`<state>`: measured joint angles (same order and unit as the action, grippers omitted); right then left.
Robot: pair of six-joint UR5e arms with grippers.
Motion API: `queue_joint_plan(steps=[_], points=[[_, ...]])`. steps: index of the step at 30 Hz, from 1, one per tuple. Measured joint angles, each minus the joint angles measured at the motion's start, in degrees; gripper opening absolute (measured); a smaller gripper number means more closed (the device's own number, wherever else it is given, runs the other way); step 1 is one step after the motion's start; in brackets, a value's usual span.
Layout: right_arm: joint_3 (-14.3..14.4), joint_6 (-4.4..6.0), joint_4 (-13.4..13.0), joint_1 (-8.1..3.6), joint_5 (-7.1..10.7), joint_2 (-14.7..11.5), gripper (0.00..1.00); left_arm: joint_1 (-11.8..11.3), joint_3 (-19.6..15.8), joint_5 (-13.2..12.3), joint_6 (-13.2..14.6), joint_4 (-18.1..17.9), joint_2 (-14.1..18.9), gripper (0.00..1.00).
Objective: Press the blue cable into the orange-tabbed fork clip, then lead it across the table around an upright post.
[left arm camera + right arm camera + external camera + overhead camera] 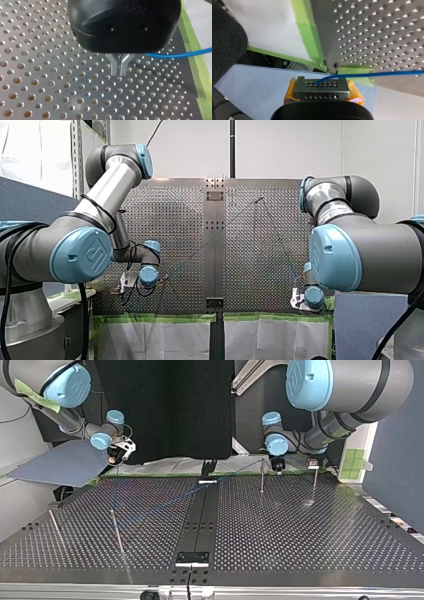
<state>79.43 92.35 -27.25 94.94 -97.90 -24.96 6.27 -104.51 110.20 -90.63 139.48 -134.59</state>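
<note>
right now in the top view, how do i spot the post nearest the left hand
Find the black strip down the middle. Right of it, near the far edge, stands a thin post. The other post there is farther from the strip.

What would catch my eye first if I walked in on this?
Likely the two big grey arms with sky-blue joint caps, my left arm at the front view's left and my right arm at its right, at a shiny perforated table. Then the thin blue cable, running out from my right gripper across the table, and the slim upright posts standing on it in the top view.
</note>
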Motion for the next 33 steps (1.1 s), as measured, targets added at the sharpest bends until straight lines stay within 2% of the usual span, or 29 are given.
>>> queue_joint_plan(steps=[10, 18, 19, 20, 21, 22, 23, 25, 26, 28, 29, 30, 32, 33], points=[[-1.19, 0.41, -0.52, -1.59, -0.07, 0.68, 0.0, -0.02, -0.03, 0.41, 0.02, 0.67, 0.0, 0.0], [-1.24, 0.56, -0.4, -2.3, 0.2, 0.72, 0.0, -0.06, -0.02, 0.48, -0.13, 0.7, 0.0, 0.0], [-1.25, 0.56, -0.38, -2.32, 0.22, 0.72, 0.0, -0.1, -0.03, 0.44, -0.3, 0.66, 0.0, 0.05], [-1.25, 0.56, -0.37, -2.32, 0.24, 0.72, 0.0, -0.12, -0.03, 0.39, -0.43, 0.64, 0.0, 0.05], [-1.25, 0.56, -0.37, -2.33, 0.27, 0.72, 0.0, -0.15, -0.02, 0.35, -0.54, 0.64, 0.0, 0.13], [-1.25, 0.56, -0.34, -2.33, 0.29, 0.72, 0.0, -0.19, 0.0, 0.29, -0.68, 0.65, 0.0, 0.27], [-1.25, 0.56, -0.33, -2.34, 0.3, 0.72, 0.0, -0.22, 0.0, 0.25, -0.8, 0.68, 0.0, 0.27], [-1.24, 0.56, -0.27, -2.35, 0.34, 0.74, 0.0, -0.31, -0.01, 0.27, -1.09, 0.89, 0.0, 0.48], [-1.25, 0.56, -0.27, -2.35, 0.37, 0.74, 0.0, -0.33, 0.0, 0.27, -1.24, 1.09, 0.0, 0.48], [-1.24, 0.56, -0.24, -2.35, 0.4, 0.74, 0.0, -0.39, 0.01, 0.39, -1.55, 1.68, 0.0, 0.75], [-1.24, 0.57, -0.21, -2.35, 0.4, 0.74, 0.0, -0.41, 0.01, 0.51, -1.68, 2.02, 0.01, 0.75], [-1.24, 0.57, -0.18, -2.35, 0.41, 0.74, 0.0, -0.43, 0.01, 0.61, -1.85, 2.43, 0.02, 0.82], [-1.24, 0.57, -0.13, -2.35, 0.41, 0.74, 0.0, -0.44, -0.02, 0.65, -2.45, 3.48, 0.02, 0.82], [-1.25, 0.56, -0.12, -2.35, 0.41, 0.74, 0.0, -0.44, -0.03, 0.61, -2.73, 3.94, 0.01, 0.99]])
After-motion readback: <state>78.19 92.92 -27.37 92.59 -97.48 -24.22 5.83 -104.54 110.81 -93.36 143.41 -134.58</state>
